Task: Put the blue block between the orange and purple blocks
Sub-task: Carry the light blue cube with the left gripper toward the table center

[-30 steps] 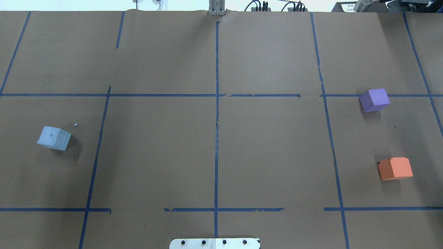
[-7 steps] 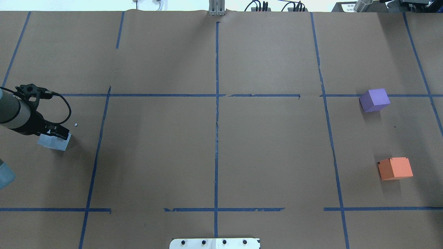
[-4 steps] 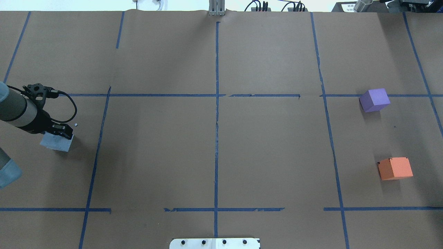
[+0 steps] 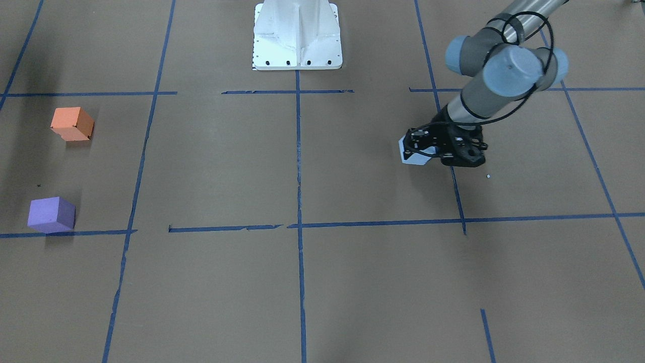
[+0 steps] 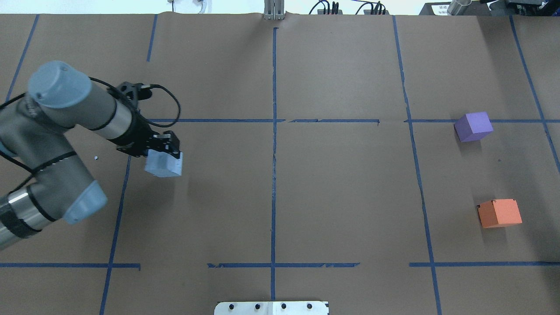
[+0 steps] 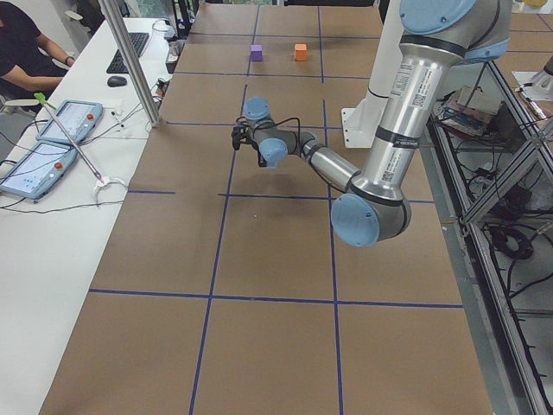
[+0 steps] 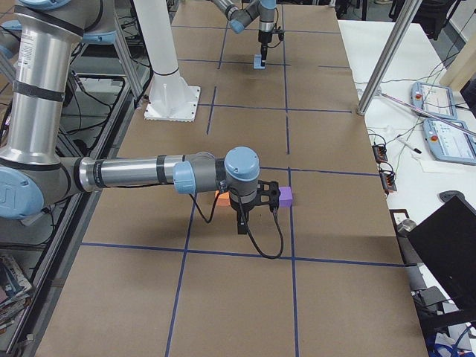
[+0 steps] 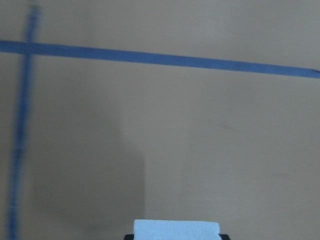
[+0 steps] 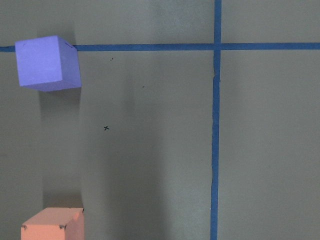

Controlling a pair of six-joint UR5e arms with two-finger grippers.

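The pale blue foam cube (image 5: 162, 164) is in the left pincer (image 5: 162, 151), which is clamped on it from above; in the left wrist view only the cube's top edge (image 8: 176, 229) shows at the bottom of the picture, with a dark finger part at each side. The cube seems to hang a little above the brown paper worktop (image 5: 341, 197), as its shadow falls apart from it. In the overhead view it is in the left half, just right of a blue tape line (image 5: 121, 197). It is well apart from the purple foam cube (image 5: 473, 127) and the orange foam cube (image 5: 499, 213), which both rest on the worktop at the far right. The purple one touches a tape line, and the orange one lies nearer to the robot, with bare paper between them. The right pincer (image 7: 242, 223) hangs over these two cubes and points down; I cannot tell if its fingers are apart or together. The white base plate (image 4: 297, 35) stands at the middle of the robot's edge.
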